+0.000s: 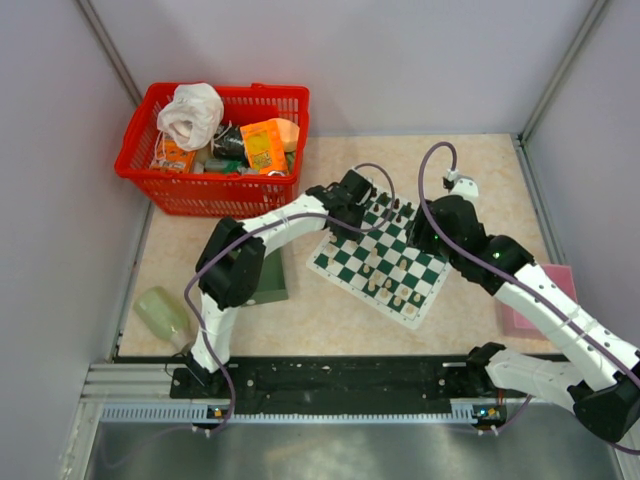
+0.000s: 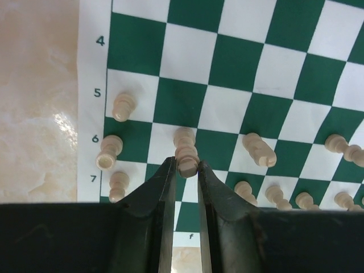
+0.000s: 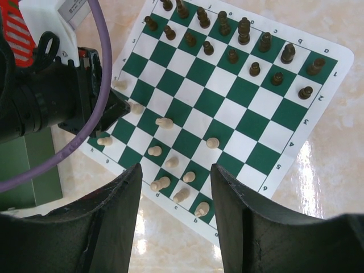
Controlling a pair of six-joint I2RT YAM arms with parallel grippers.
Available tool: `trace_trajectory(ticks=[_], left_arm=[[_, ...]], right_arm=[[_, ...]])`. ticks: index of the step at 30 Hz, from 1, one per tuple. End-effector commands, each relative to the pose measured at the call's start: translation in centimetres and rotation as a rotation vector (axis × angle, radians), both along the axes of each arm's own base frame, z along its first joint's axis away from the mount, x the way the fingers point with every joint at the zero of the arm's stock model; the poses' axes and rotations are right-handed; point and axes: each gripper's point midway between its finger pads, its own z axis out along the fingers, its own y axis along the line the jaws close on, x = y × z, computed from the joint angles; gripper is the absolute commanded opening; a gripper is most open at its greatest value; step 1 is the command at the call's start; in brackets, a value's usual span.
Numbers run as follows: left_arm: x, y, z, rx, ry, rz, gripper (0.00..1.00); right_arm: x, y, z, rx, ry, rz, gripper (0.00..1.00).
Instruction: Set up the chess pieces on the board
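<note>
1. Item: 1 cream piece (image 2: 185, 145) lies tipped on the board (image 3: 250, 128), in the row marked 6, its base towards the left end effector (image 2: 186, 170).
2. Grip: the left jaws stand narrow, 1 tip against each side of the base. Firmness of the hold cannot be judged.
3. Surroundings: other cream pieces (image 2: 259, 151) lie or stand just beside it, several toppled. The black pieces (image 3: 232, 55) stand in 2 rows on the far side. The board rests on the desk (image 1: 300, 310).
4. Risk: a pinch on the rounded base alone may let the piece pivot or slip out on lifting.
5. Risk: the fingertips sit low on the thin mat; dragging it would disturb the standing neighbours.
6. Risk: both arms crowd the board, so a careless swing could bring them into contact.
7. Left arm: elbow raised near the desk's left, forearm stretched rightwards to the board's far-left corner.
8. Right end effector (image 3: 175, 170): about half open, holding nothing, hanging above the black side.
</note>
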Motion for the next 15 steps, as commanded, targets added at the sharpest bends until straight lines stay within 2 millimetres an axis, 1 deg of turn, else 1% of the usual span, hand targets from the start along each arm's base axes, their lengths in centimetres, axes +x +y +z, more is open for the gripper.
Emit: trace_trajectory(ticks=[1,6,9,11,15], left_arm=[[-1.5,-0.8,3.8,-0.07,-0.054,-0.007,0.06],[-3.3,1.0,4.4,-0.059,-0.053,0.039,0.05],[-4.1,1.6,5.1,-0.062,-0.063,0.052,0.05],[-4.9,1.7,5.5,-0.064,-0.064,0.047,0.05],[-7.1,1.6,5.1,-0.052,-0.022,0.033,0.04]], right_arm=[[0.3,-0.3,0.8,0.014,-0.027,-0.014,0.51],[0.4,-0.3,0.7,0.013,-0.024,-0.017,0.51],[0.4,-0.1,0.5,0.013,-0.017,-0.012,0.51],[0.4,0.0,0.5,0.017,-0.017,-0.01,0.51],[0.4,-0.1,0.5,0.015,-0.018,-0.011,0.51]])
